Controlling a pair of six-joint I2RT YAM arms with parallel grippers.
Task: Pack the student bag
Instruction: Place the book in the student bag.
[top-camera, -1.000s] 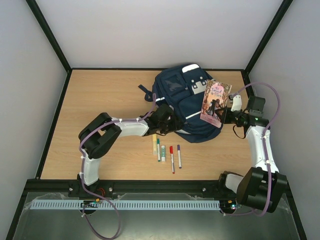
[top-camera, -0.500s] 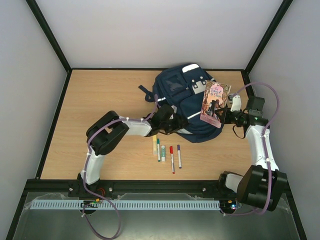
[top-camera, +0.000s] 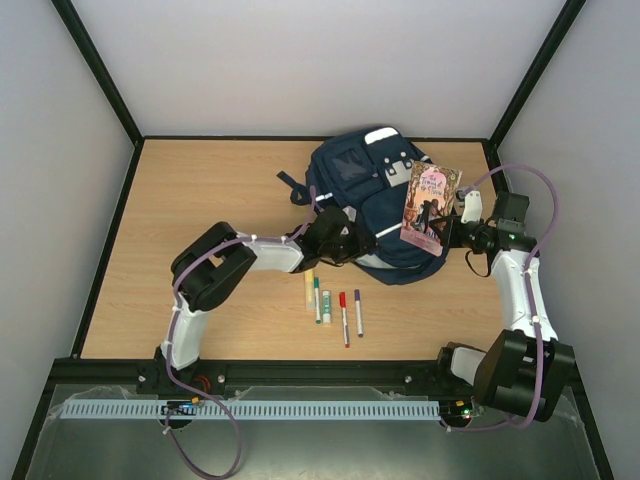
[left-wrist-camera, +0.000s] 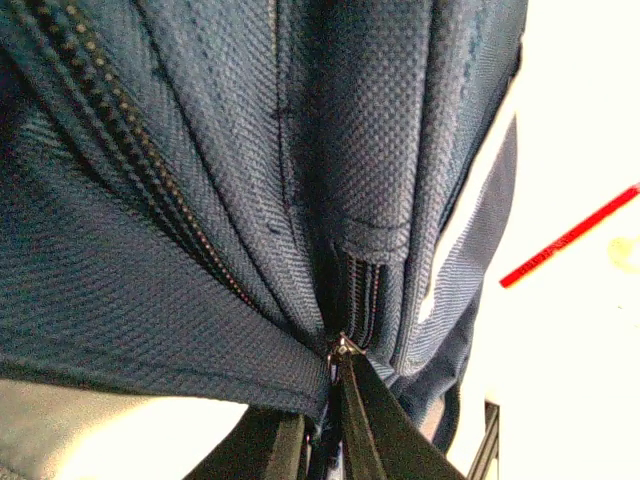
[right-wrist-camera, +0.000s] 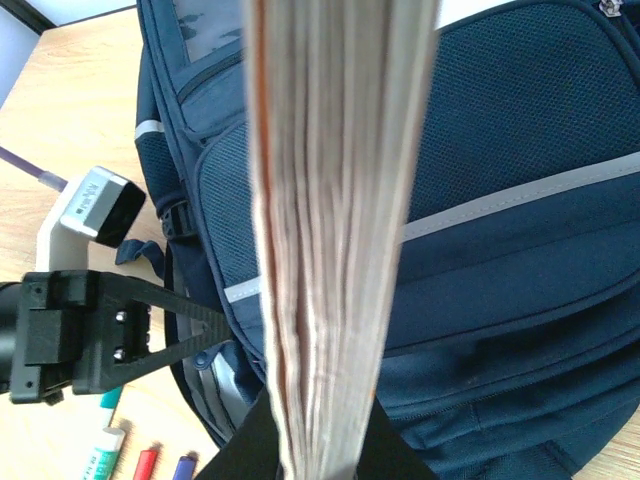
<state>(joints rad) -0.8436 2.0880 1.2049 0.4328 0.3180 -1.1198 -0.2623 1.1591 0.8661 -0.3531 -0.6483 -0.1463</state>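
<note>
The student bag (top-camera: 365, 195), a navy backpack with white stripes, lies at the back middle of the table. My left gripper (top-camera: 345, 243) is at its lower left edge. In the left wrist view its fingers (left-wrist-camera: 380, 430) are shut on the pull of a zipper slider (left-wrist-camera: 343, 347) on the bag's fabric (left-wrist-camera: 200, 200). My right gripper (top-camera: 450, 232) is shut on a pink-covered book (top-camera: 432, 205), holding it upright over the bag's right side. The right wrist view shows the book's page edges (right-wrist-camera: 335, 200) rising from the jaws, with the bag (right-wrist-camera: 520, 250) behind.
Several markers lie in a row on the table in front of the bag: a green one (top-camera: 318, 298), a red one (top-camera: 343, 318) and a purple one (top-camera: 358, 312), plus a yellowish stick (top-camera: 309, 288). Black rails edge the table.
The left arm pushed a little further in at the bag's lower edge and its jaws closed on the zipper pull. The right arm and the book have stayed put.
</note>
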